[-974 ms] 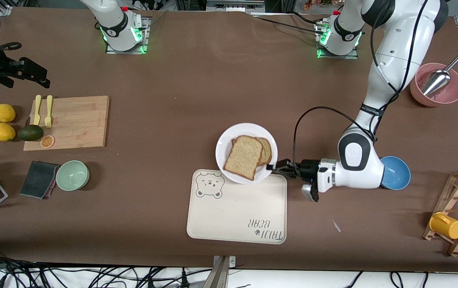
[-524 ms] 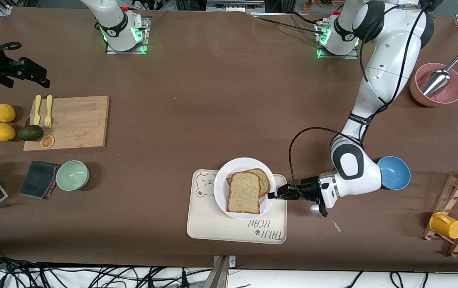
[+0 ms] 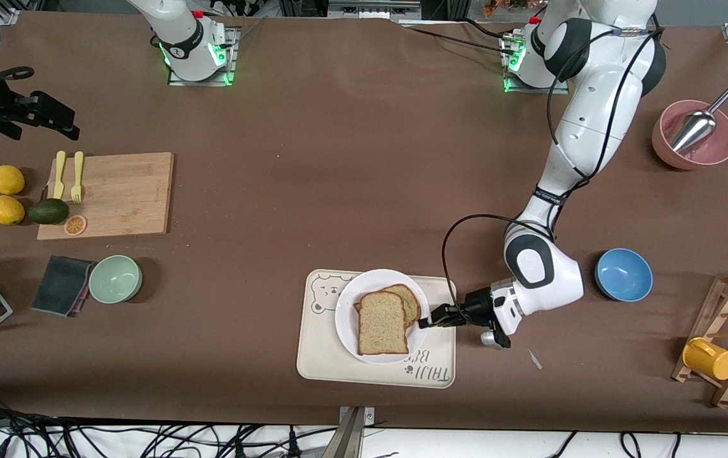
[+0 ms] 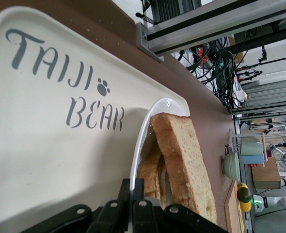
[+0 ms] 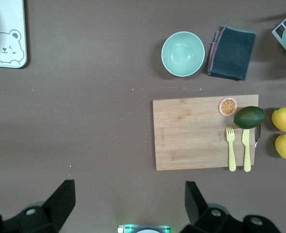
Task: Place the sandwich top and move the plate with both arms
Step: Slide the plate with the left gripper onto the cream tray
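On the cream tray (image 3: 364, 369) sits 1 plate (image 3: 346, 318) carrying 2 bread slices, the sandwich top (image 3: 381, 323) uppermost. The left tool (image 3: 426, 322) is clamped on the plate's rim at the left arm's end. The right tool (image 5: 128, 204), jaws apart, waits above the table near the 1 cutting board (image 3: 122, 191).

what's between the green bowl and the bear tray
Nothing: in the front view, only bare brown table lies between the pale green bowl and the bear-print tray. The right wrist view shows the same bare stretch.
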Tool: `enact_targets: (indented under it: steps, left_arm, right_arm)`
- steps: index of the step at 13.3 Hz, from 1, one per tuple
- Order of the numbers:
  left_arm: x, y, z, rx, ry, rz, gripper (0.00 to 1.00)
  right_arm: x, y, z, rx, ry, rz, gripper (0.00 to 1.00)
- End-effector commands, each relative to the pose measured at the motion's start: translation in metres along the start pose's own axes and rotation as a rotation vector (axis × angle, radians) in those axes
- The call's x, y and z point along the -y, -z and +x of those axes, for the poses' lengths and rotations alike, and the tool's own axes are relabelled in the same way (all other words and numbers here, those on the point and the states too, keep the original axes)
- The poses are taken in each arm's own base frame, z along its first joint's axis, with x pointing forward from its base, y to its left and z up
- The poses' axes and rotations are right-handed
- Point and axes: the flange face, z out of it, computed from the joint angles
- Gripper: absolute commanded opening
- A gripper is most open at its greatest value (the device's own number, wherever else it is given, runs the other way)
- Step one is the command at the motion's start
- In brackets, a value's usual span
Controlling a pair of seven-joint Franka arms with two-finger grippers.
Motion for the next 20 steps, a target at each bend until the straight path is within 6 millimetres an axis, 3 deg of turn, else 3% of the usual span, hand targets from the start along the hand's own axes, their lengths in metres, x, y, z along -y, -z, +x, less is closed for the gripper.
enact_targets:
  steps: [1, 3, 4, 5, 7, 11, 17, 20]
  left_arm:
    - [-0.003, -0.008, 0.004, -0.027, 0.017, -0.037, 0.00]
    - [-0.001, -0.007, 0.004, -0.026, 0.033, -0.036, 0.03]
    - [0.000, -0.008, 0.003, -0.024, 0.037, -0.035, 0.42]
    - [0.002, -0.006, 0.002, -0.022, 0.033, -0.031, 0.99]
    - [-0.001, 0.004, 0.009, -0.029, 0.026, -0.030, 1.00]
    - [-0.033, 0.033, 0.029, 0.009, -0.047, -0.015, 1.00]
    - [-0.092, 0.086, 0.050, 0.189, -0.151, 0.213, 1.00]
    - [-0.119, 0.117, 0.053, 0.304, -0.212, 0.417, 1.00]
  right_arm:
    - [-0.001, 0.006, 0.000, -0.002, 0.005, -0.001, 1.00]
    - [-0.001, 0.006, 0.000, -0.001, 0.005, -0.003, 1.00]
    - [-0.001, 0.006, 0.000, -0.001, 0.005, -0.003, 1.00]
    - [-0.001, 0.006, 0.000, -0.001, 0.005, -0.004, 1.00]
    - [-0.001, 0.007, -0.001, -0.001, 0.008, -0.005, 1.00]
    - [-0.001, 0.007, -0.001, -0.001, 0.005, -0.003, 1.00]
    - [-0.002, 0.011, -0.004, -0.010, 0.000, -0.006, 1.00]
    - [-0.001, 0.012, -0.004, -0.012, -0.002, -0.004, 1.00]
